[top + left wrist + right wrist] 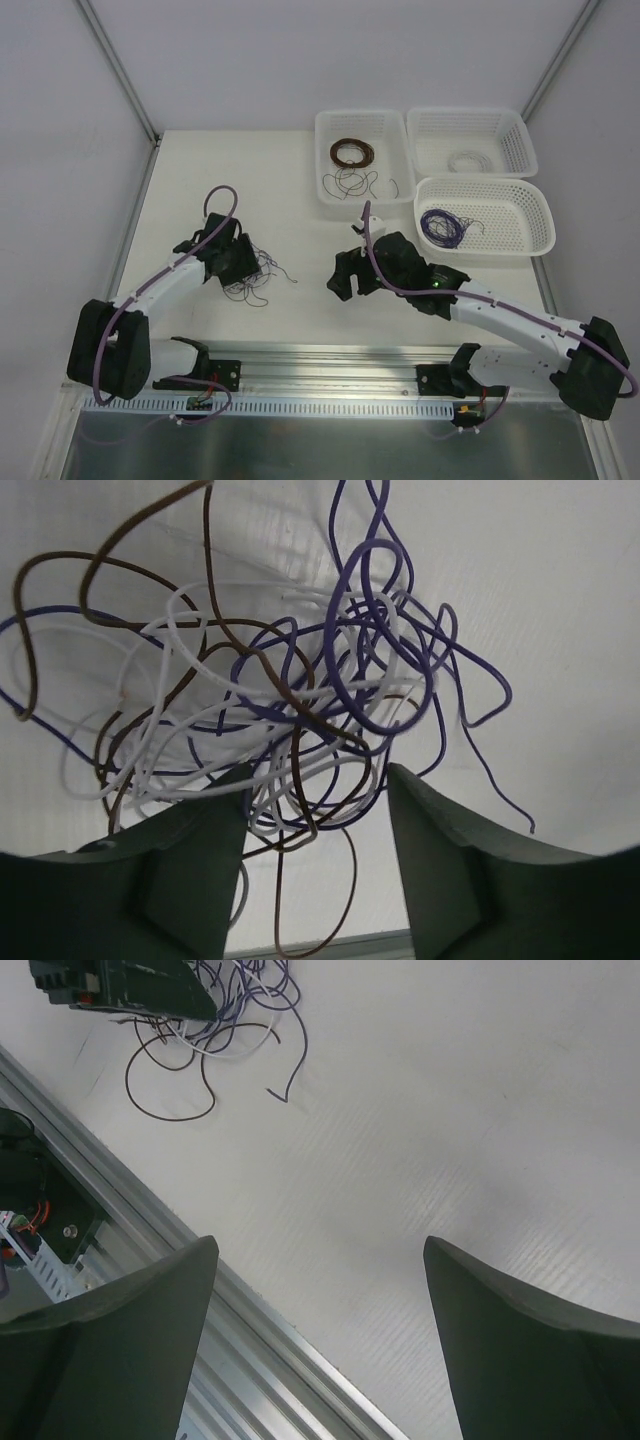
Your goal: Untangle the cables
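The cables (264, 274) lie as a loose scribbly tangle of purple, brown and white strands (300, 680) on the white table, left of centre. My left gripper (243, 268) sits low over the tangle's left side. Its jaws (318, 775) stand partly apart, with several strands running through the gap and over the left finger (190, 870); nothing is clamped. My right gripper (340, 282) hovers over bare table to the right of the tangle, wide open (320, 1245) and empty. In the right wrist view the tangle (215, 1020) shows at the top left.
Three white baskets stand at the back right. One (322, 160) holds a brown coil (353, 153) and loose strands, one (520, 140) a pale coil, one (545, 225) a purple coil (440, 228). A metal rail (330, 355) runs along the near edge.
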